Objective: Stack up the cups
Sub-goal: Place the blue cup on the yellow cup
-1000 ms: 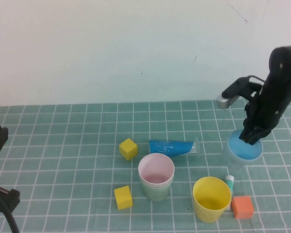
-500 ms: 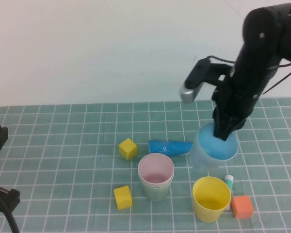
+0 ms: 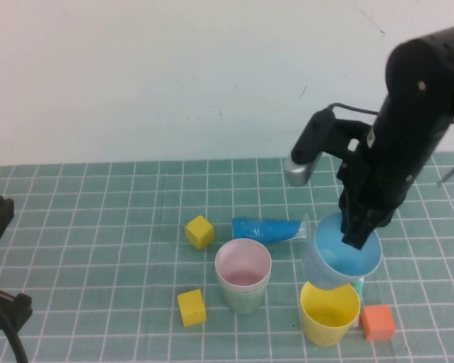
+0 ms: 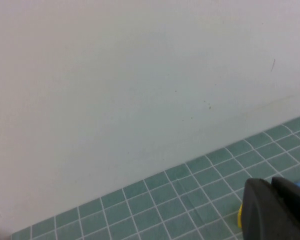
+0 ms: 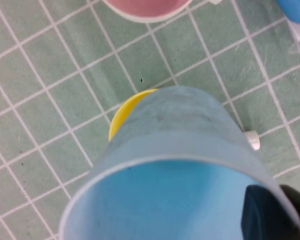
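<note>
Landmark: the yellow cup (image 3: 330, 310), upright on the green tiled table (image 3: 98, 227), near its front edge.

Right gripper (image 3: 357, 233): directly above the yellow cup, clamped on the rim of the light blue cup (image 3: 340, 257). One finger sits inside the cup mouth, seen as a dark block at the rim in the right wrist view (image 5: 272, 215). The blue cup is off the table, tilted, its base just over the yellow cup's mouth; cannot tell whether the two touch. In the right wrist view a sliver of yellow rim (image 5: 127, 110) shows from behind the blue cup's wall (image 5: 175, 125).

Pale pink cup (image 3: 244, 266): just left of the yellow cup, upright, nested in the pale green cup (image 3: 244, 296), whose body shows below the pink rim. The pair stands apart from the yellow cup.

Other items:
- Blue tube (image 3: 266, 229) lying on its side, behind the yellow cup and to its left, its clear end partly hidden by the blue cup.
- Orange cube (image 3: 378, 322) just right of the yellow cup.
- Yellow cube (image 3: 191, 307) left of the nested pair; a second yellow cube (image 3: 200, 231) further back, beside the tube.
- Small white-and-teal object, mostly hidden, between the yellow cup and the orange cube.

Left gripper (image 4: 277, 210): far left of the yellow cup, well away from all cups, fingers closed together and empty. Its wrist view shows mostly pale wall (image 4: 140, 75).
</note>
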